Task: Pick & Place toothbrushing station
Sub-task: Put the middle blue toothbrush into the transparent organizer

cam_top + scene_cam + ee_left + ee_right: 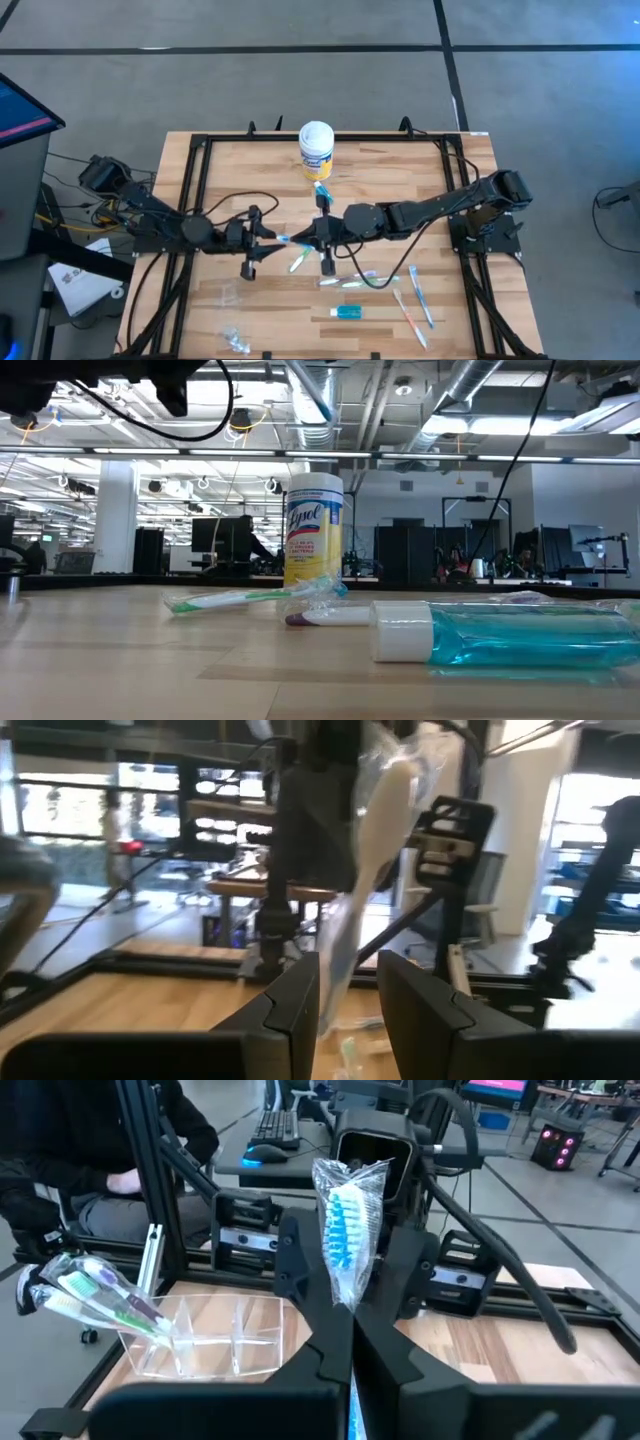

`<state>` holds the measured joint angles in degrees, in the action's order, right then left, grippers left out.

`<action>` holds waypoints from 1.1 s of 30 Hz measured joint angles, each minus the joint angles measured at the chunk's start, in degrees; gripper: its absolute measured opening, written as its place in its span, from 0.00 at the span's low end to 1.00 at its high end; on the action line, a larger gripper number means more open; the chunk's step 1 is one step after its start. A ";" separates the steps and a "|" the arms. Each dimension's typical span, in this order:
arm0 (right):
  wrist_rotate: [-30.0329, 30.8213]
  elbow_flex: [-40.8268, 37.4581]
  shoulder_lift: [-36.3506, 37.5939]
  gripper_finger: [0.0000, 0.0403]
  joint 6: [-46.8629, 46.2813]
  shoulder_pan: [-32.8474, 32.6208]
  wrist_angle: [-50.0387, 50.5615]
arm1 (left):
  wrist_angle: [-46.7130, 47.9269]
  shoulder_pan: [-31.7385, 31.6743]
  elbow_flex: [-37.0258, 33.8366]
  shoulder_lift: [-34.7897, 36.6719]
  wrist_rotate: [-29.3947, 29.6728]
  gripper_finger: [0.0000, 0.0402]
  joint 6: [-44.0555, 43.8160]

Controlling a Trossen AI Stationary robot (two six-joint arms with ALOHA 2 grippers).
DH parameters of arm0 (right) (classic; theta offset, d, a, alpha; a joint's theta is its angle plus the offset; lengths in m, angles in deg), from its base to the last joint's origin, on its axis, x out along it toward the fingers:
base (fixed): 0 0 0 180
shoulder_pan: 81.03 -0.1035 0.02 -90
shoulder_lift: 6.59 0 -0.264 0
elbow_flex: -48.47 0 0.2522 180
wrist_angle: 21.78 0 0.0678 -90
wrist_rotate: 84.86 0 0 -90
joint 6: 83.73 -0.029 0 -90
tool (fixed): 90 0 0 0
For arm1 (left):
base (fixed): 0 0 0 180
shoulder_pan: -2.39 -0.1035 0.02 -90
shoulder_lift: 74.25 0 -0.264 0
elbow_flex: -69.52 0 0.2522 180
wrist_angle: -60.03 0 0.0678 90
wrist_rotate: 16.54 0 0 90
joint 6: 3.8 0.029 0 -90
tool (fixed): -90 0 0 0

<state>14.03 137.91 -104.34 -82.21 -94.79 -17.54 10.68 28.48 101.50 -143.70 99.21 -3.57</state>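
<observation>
Plastic film: each toothbrush sits in a thin, crinkly clear wrapper, so the skin likely slides over the handle inside.
Held brush: the blue-bristled toothbrush [342,1240] stands head up in the right gripper [345,1342], above the middle of the desk [400,170].
Right jaws: pressed together on the wrapped handle high up, the brush head free above.
Left gripper [348,1000]: meets the same brush from the other side; its jaws are part spread with the wrapped brush between them, and whether they bear on it I cannot tell.
Weight: very light, stiff along the handle, slightly springy at the neck.
Where to hold: mid-handle, across the flat sides; a pinch on loose film alone would probably slip.
Loose brushes: the green toothbrush [298,262] and the pink toothbrush [408,315] lie flat on the desk toward its front edge, low for a pinch.
Bottle of blue liquid: smooth, clear body, hard white cap; best taken gently across the body.
Clear organiser [215,1338]: light, rigid, already holding wrapped brushes at one end.
Wipes canister [316,150]: upright at the back, well clear.
</observation>
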 joint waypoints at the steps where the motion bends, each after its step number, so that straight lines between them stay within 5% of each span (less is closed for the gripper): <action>1: 0.00 0.00 0.00 0.00 0.00 0.00 0.00 | -0.01 -0.62 0.00 0.00 -1.23 0.25 -0.04; 22: 0.18 0.00 0.00 0.00 0.02 2.30 -0.48 | -0.79 -5.29 1.29 0.00 -2.26 0.37 -0.02; 33: 0.17 0.00 0.00 0.00 0.02 2.32 -0.87 | -1.86 -5.62 1.33 -1.05 -2.28 0.35 -0.03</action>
<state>14.20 137.91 -104.34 -82.19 -92.47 -18.41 8.82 22.85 102.83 -144.75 96.93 -3.60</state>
